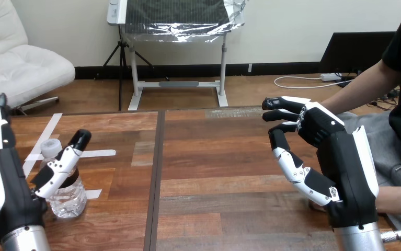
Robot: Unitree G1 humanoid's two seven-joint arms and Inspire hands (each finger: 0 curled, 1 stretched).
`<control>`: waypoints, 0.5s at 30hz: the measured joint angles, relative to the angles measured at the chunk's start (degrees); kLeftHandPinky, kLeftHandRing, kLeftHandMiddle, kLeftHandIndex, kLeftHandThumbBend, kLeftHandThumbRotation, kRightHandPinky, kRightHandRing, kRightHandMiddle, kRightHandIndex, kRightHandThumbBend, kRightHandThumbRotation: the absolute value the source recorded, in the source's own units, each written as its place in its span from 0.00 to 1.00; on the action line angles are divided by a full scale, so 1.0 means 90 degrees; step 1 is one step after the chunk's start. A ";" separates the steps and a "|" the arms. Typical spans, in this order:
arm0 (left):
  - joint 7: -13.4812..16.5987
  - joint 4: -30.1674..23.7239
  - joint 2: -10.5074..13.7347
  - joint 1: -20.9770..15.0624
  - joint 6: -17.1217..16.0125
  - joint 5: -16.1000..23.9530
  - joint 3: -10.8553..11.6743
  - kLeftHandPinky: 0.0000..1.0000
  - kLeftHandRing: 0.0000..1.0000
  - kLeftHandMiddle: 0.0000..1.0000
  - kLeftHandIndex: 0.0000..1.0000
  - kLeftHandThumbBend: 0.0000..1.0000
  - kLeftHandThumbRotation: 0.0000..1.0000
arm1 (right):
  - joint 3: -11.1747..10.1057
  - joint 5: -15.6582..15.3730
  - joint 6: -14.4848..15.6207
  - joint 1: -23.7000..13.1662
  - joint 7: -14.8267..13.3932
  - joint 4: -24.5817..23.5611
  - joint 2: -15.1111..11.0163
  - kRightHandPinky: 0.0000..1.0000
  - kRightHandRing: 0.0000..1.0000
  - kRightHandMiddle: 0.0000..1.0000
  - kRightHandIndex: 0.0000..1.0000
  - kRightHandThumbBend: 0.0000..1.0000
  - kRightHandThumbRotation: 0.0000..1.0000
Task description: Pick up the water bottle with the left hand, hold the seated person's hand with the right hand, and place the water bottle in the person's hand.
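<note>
The bottle stands upright on the tabletop at the near left, long axis vertical, cap at its 12 o'clock. It sits just at 3 o'clock from the palm of the left hand, inside the hand's spread. One finger rises at the hand's 12 o'clock on the far side, and the thumb slants towards 1 o'clock across the front of the bottle's neck and shoulder. The left hand is released: its digits are straight and nothing is curled round the bottle. I cannot tell whether the thumb rests on the plastic or only passes in front of it.

That is what the next move seems to turn on. The bottle is already between thumb and finger, so the grasp probably calls for closing in from 9 and 3 o'clock on the body, with little reaching. A push from the thumb alone could tip so light a bottle towards 9 o'clock.

The right hand is well apart, at 3 o'clock from the bottle, relaxed and holding nothing, with its fingertips pointing to about 10 o'clock. The person's forearm comes in at that hand's 4 o'clock. The person's hand is mostly hidden behind the right hand, so contact cannot be judged. The left hand is by far the nearer to the bottle.
</note>
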 measured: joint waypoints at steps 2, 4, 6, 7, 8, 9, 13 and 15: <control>-0.0276 0.0196 -0.0017 -0.0177 0.0110 -0.0163 -0.0023 0.89 0.94 0.95 0.97 0.97 0.60 | -0.0008 -0.0001 0.0006 0.0000 0.0000 0.0000 -0.0001 0.55 0.68 0.73 0.67 0.31 0.02; -0.0398 0.0198 -0.0018 -0.0205 0.0181 -0.0233 -0.0025 0.91 0.96 0.97 0.99 0.96 0.58 | -0.0021 -0.0011 0.0006 0.0000 0.0000 0.0000 -0.0002 0.56 0.68 0.73 0.67 0.31 0.02; -0.0614 0.0211 -0.0015 -0.0283 0.0330 -0.0402 -0.0015 0.92 0.97 0.98 0.99 0.96 0.58 | -0.0031 -0.0020 0.0013 -0.0002 0.0000 0.0000 -0.0010 0.56 0.68 0.73 0.67 0.31 0.02; -0.0716 0.0236 -0.0013 -0.0333 0.0417 -0.0487 -0.0008 0.93 0.98 0.98 0.99 0.96 0.57 | -0.0031 -0.0024 0.0015 -0.0006 0.0002 0.0000 -0.0017 0.56 0.68 0.73 0.67 0.31 0.02; -0.0814 0.0276 -0.0013 -0.0387 0.0502 -0.0565 0.0003 0.93 0.98 0.99 0.99 0.96 0.57 | -0.0030 -0.0032 0.0015 -0.0011 0.0007 0.0000 -0.0023 0.56 0.68 0.73 0.67 0.31 0.02; -0.0903 0.0319 -0.0010 -0.0435 0.0584 -0.0634 0.0013 0.94 0.98 0.99 1.00 0.96 0.57 | -0.0029 -0.0043 0.0015 -0.0016 0.0010 0.0000 -0.0028 0.55 0.68 0.73 0.67 0.31 0.02; -0.1150 0.0528 -0.0006 -0.0600 0.0806 -0.0849 0.0038 0.95 0.99 1.00 1.00 0.93 0.54 | -0.0031 -0.0076 0.0015 -0.0019 0.0013 0.0000 -0.0033 0.55 0.68 0.73 0.67 0.31 0.02; -0.1235 0.0618 -0.0006 -0.0662 0.0888 -0.0898 0.0042 0.95 0.99 1.00 1.00 0.92 0.54 | -0.0033 -0.0083 0.0015 -0.0019 0.0013 0.0000 -0.0033 0.55 0.68 0.73 0.67 0.31 0.02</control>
